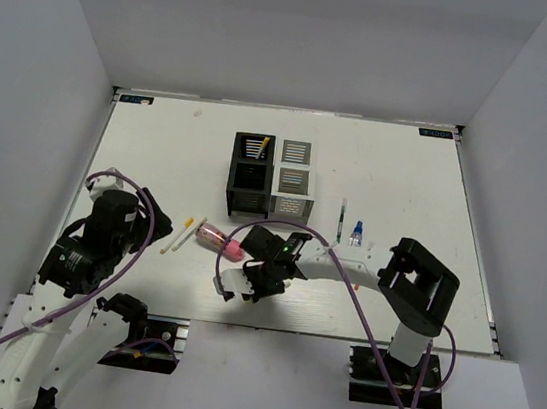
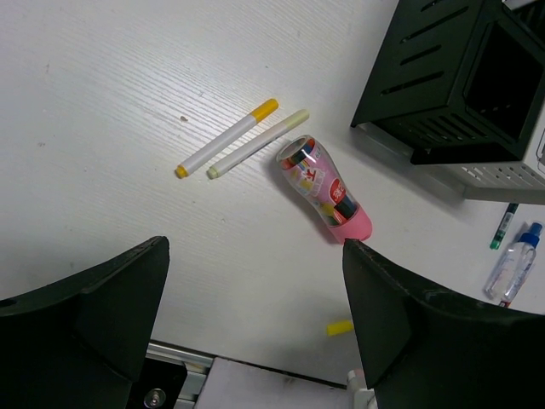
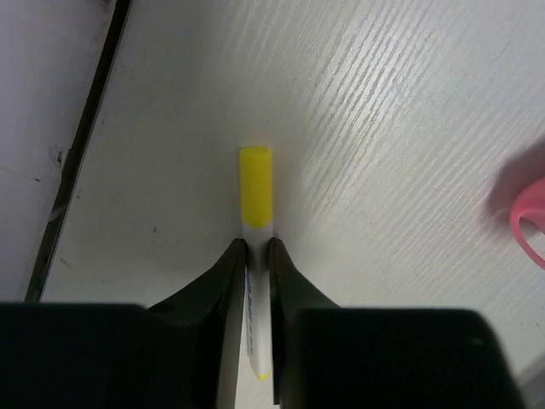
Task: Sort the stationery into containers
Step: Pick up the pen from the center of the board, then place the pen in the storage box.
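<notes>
One yellow-capped pen (image 3: 255, 183) clenched in right gripper (image 3: 255, 247), near table (image 3: 383, 128) edge, left gripper (image 2: 255, 247) released

black slotted mesh organizer (image 1: 247, 199); silver-white slotted mesh organizer (image 1: 291, 207). white pen with bright yellow cap (image 3: 255, 192). white pen with orange-yellow ends (image 2: 228, 137), pale green-white pen (image 2: 258, 142). clear plastic cylinder with pink base (image 2: 324, 188). clear bottle with blue cap (image 2: 513, 264). white wood-grain table (image 2: 102, 85).

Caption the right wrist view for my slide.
Right gripper shut on a yellow-capped pen near the white table front edge.
</notes>
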Available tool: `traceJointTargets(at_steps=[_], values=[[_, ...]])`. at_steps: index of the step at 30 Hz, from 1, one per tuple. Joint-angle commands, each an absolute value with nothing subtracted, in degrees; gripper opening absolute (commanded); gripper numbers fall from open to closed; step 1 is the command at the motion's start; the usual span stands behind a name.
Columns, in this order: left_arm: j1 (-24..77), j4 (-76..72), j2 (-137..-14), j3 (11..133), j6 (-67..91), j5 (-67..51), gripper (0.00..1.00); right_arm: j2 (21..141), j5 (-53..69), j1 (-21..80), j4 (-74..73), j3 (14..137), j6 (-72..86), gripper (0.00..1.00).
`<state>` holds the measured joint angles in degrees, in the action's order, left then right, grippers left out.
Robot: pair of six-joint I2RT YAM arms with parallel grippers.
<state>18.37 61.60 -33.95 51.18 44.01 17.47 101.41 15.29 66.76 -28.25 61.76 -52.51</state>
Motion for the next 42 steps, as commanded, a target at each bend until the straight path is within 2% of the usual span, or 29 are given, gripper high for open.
traceJointTargets(at_steps=[1, 8, 15, 18, 22, 24, 29, 33, 39, 42], values=[[18.28, 62.31, -33.57, 53.17, 44.3, 18.28, 0.92, 104.94, 16.87, 67.24, -32.43, 60.91, -51.51, 0.12], [18.28, 61.08, -33.57, 52.56, 44.82, 15.83, 0.91, 99.6, 19.95, 64.26, -32.43, 63.89, -47.64, 0.0], [18.28, 60.03, -38.13, 50.98, 44.3, 14.15, 0.87, 89.67, 24.16, 56.7, -31.74, 70.39, -42.11, 0.0], [18.28, 58.8, -40.69, 49.83, 44.3, 13.54, 0.83, 86.68, 26.61, 53.7, -29.9, 72.33, -39.21, 0.0], [18.28, 57.58, -44.82, 49.83, 41.84, 12.92, 0.72, 84.29, 29.44, 50.28, -25.67, 76.36, -35.25, 0.0], [18.28, 56.78, -47.01, 50.53, 41.31, 13.53, 0.7, 84.11, 30.23, 48.7, -21.39, 77.78, -33.24, 0.0], [18.28, 53.97, -52.36, 50.54, 38.85, 14.76, 0.64, 89.46, 32.78, 44.05, -9.94, 83.92, -28.84, 0.0], [18.28, 52.38, -55.28, 51.59, 36.74, 14.77, 0.6, 96.75, 36.72, 39.82, 4.78, 91.48, -18.41, 0.0], [18.28, 51.68, -57.57, 52.29, 35.68, 15.82, 0.6, 110.72, 47.08, 33.58, 24.84, 98.08, -6.36, 0.0], [18.28, 51.68, -58.18, 52.29, 35.68, 15.82, 0.6, 116.87, 49.73, 32.79, 27.07, 102.55, -3.35, 0.0]])
